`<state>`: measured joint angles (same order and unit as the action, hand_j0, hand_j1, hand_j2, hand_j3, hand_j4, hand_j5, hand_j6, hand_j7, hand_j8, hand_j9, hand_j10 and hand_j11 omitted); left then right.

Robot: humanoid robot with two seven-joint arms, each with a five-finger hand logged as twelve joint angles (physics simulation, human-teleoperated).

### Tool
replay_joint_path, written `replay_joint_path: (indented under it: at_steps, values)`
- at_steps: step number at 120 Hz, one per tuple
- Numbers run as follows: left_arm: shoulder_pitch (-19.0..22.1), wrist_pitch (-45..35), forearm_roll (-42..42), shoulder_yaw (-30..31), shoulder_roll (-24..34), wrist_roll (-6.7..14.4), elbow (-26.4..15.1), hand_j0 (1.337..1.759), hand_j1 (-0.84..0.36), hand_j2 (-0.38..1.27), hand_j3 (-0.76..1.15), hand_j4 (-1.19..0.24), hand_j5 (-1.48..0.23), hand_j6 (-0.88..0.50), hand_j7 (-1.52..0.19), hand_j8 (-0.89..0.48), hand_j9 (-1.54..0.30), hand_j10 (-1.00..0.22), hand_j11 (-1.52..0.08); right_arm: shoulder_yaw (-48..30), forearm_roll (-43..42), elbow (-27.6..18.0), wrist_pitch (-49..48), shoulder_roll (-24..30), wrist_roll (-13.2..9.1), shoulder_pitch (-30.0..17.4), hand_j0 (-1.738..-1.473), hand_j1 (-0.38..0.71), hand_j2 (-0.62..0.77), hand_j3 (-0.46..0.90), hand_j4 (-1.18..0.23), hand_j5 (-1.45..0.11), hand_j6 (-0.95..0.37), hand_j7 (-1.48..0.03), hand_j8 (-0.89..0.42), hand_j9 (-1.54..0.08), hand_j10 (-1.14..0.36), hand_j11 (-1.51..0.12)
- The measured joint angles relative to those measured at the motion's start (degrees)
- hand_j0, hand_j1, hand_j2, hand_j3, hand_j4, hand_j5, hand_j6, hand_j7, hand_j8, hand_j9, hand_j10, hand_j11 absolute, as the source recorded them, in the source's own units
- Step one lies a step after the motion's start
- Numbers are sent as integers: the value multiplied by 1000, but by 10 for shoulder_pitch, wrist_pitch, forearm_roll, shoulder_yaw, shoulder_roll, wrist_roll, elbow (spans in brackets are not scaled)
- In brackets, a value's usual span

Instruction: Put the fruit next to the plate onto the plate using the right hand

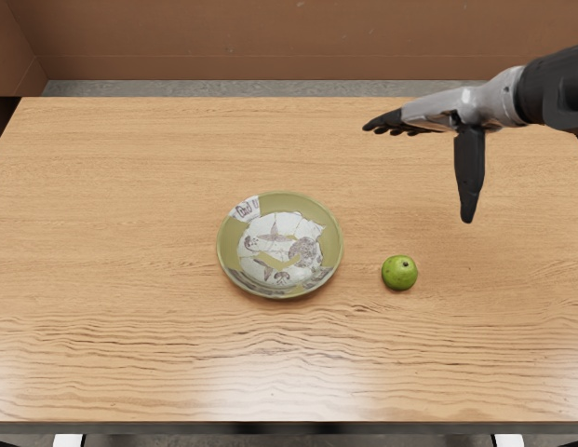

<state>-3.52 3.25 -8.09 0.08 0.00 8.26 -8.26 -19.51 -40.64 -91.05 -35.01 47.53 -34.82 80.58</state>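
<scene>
The green fruit point(399, 272) lay on the table point(130, 186), to the right of the plate point(280, 244) and near it, with a strip of bare wood between the two. It did not touch the plate. You would have seen it as nearly round, so no long axis could be read from the head view. Which way its stem end pointed could not be told either. A short shadow sat under it on the wood.

The plate lay flat near the middle of the table. It had an olive-green rim and a pale, patterned centre, and nothing lay on it.

The right hand point(437, 119) hung above the far right part of the table, well apart from the fruit and farther back than it. Its arm came in from the picture's right edge, with a dark forearm and a grey wrist section, and ran almost level toward the left. The palm faced roughly downward. The dark fingers point(386, 123) reached out to the left, stretched and only slightly bent, and one long dark digit point(469, 182) pointed straight down from the palm. The hand was released and grasped nothing.

A brown wall point(270, 37) stood behind the table's far edge.
</scene>
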Motion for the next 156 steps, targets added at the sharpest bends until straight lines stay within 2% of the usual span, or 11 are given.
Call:
replay_joint_path:
  at_steps: [23, 53, 73, 99, 130, 156]
  values:
    - [0, 0, 0, 0, 0, 0, 0, 1658, 325, 4, 0, -20, -26, -20, -26, -20, -26, -20, -26, -4, -148, -24, 0, -59, -2, -78, -1658, -349, 0, 0, -3, 0, -4, 0, -3, 0, -2, 0]
    - [0, 0, 0, 0, 0, 0, 0, 1658, 325, 4, 0, -20, -26, -20, -26, -20, -26, -20, -26, -2, -194, -47, 1, -79, -2, -142, -1658, -349, 0, 0, -3, 0, -4, 0, -3, 0, -2, 0]
    - [0, 0, 0, 0, 0, 0, 0, 1658, 325, 4, 0, -20, -26, -20, -26, -20, -26, -20, -26, -2, -259, -50, 24, -108, -2, -182, -1658, -349, 0, 0, -2, 0, -4, 0, -3, 0, -2, 0]
    - [0, 0, 0, 0, 0, 0, 0, 1658, 325, 4, 0, -20, -26, -20, -26, -20, -26, -20, -26, -6, -297, -66, 64, -103, -2, -211, -1658, -347, 0, 0, -4, -3, -5, -2, -4, -2, -3, -2]
    - [0, 0, 0, 0, 0, 0, 0, 1658, 326, 4, 0, -20, -26, -20, -26, -20, -26, -20, -26, -8, -304, -85, 78, -81, -2, -223, -1658, -233, -19, 0, -100, -127, -101, -127, -100, -127, -99, -127]
    - [0, 0, 0, 0, 0, 0, 0, 1658, 325, 4, 0, -20, -26, -20, -26, -20, -26, -20, -26, -8, -330, -88, 110, -77, -2, -249, -1658, -187, -26, 0, -139, -178, -141, -177, -140, -177, -139, -177]
